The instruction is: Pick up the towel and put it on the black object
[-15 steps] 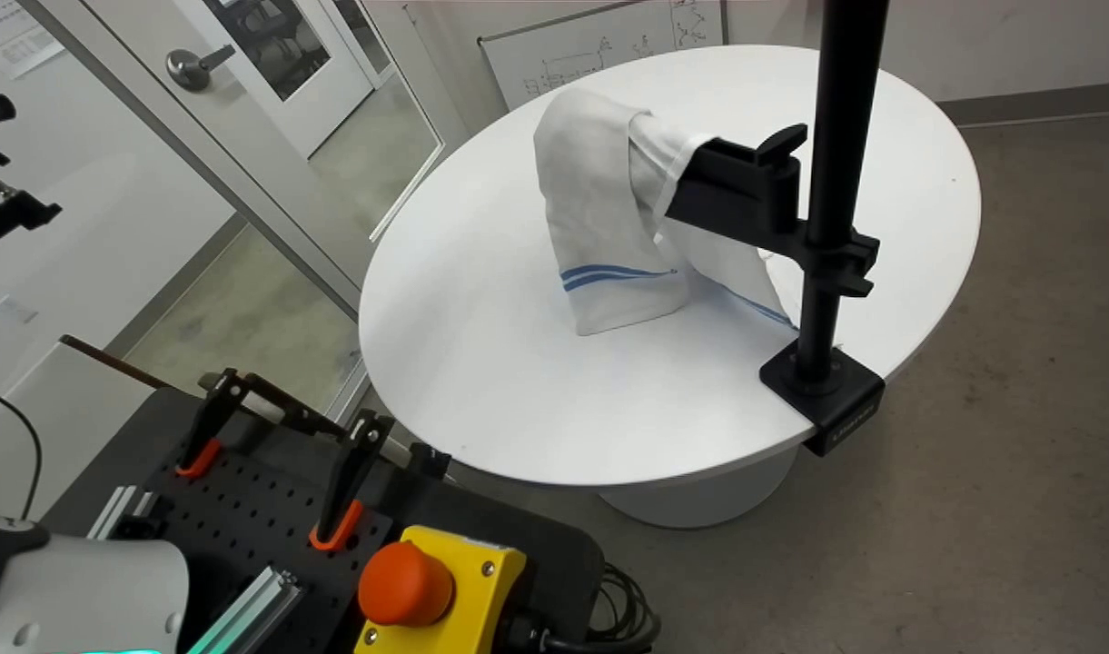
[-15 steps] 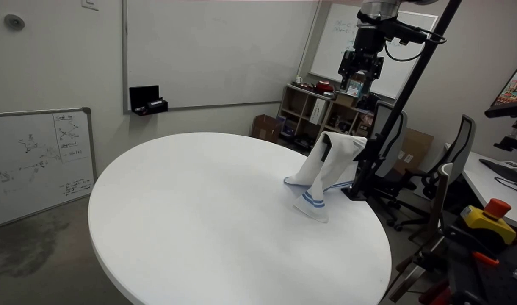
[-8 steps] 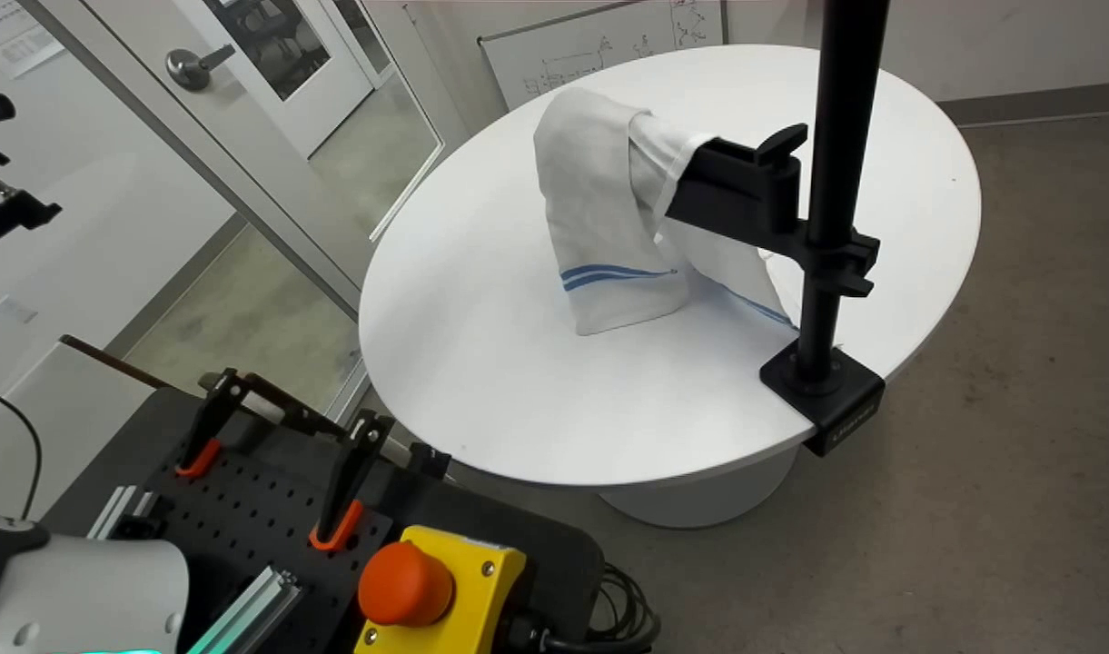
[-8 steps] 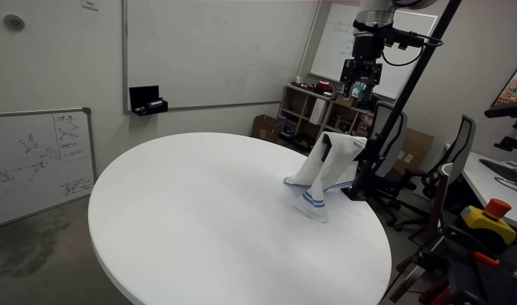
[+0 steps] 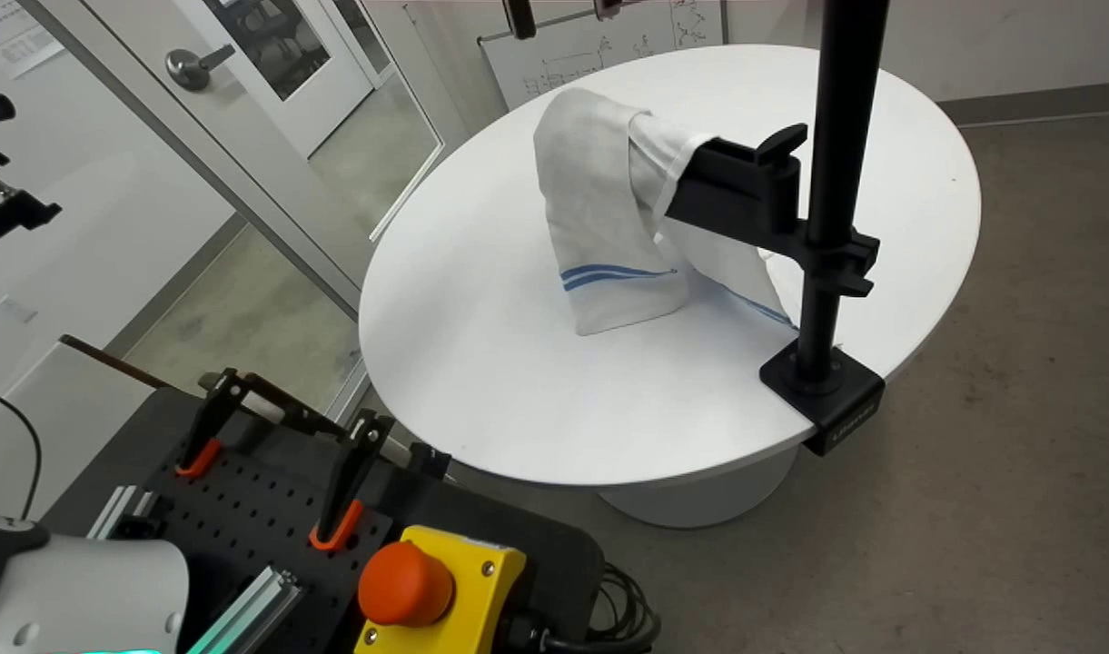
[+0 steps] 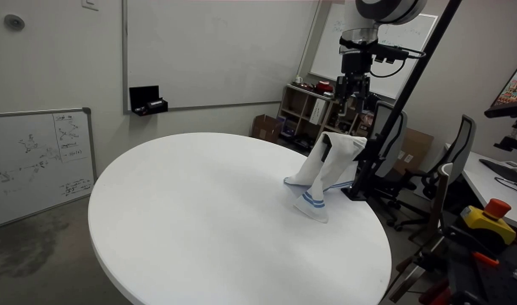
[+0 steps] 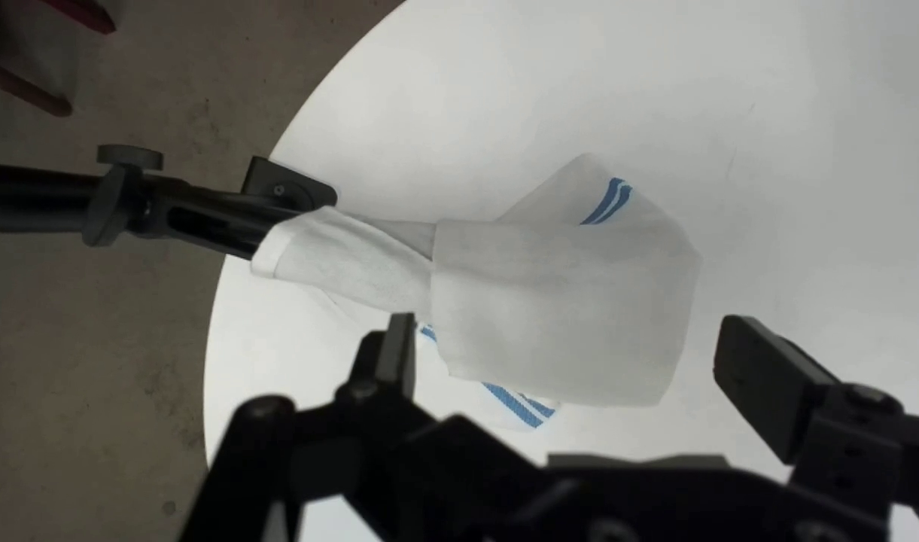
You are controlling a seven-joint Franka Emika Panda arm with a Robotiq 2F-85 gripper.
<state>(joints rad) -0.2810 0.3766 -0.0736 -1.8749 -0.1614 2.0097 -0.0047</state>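
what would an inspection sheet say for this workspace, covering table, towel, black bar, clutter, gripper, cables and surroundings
Surface: round white table, with a square black base at its edge
Job's things: white towel draped over the black bar, blue-striped ends appearing to reach the tabletop; bar mounted on a black pole
Clutter: black worktop nearby holds a yellow box with an orange button, plus black-and-orange clamps
Gripper: open, above the towel and apart from it, nothing held
Cables: coiled black cable beside the worktop; thin cable looped near the gripper
Surroundings: large whiteboard, office chair, cardboard box
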